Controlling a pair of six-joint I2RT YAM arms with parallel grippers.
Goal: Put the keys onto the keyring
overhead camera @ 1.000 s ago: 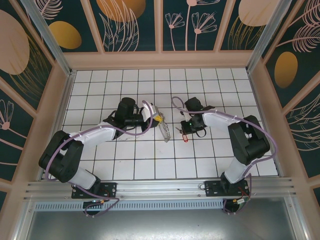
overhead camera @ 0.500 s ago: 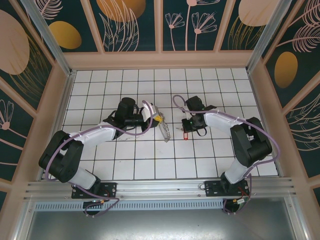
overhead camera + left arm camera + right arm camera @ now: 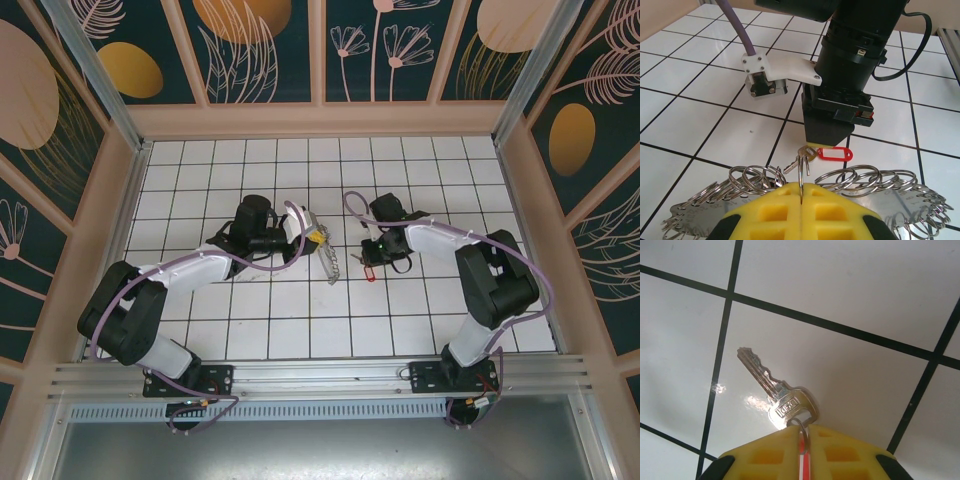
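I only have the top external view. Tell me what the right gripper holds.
Observer: The right gripper is opening around the small ring of a silver key, blade pointing away from the gripper.
Operator: Now the left.
Observer: The left gripper pinches one upright ring of the keyring; more rings fan out either side.
Operator: Report the gap between them.
Observer: In the left wrist view the key and its red tag sit just beyond that ring; contact I cannot tell.

White tiled table (image 3: pixel 250 330), black grout lines, red-tagged key (image 3: pixel 371 273) lying on a middle tile
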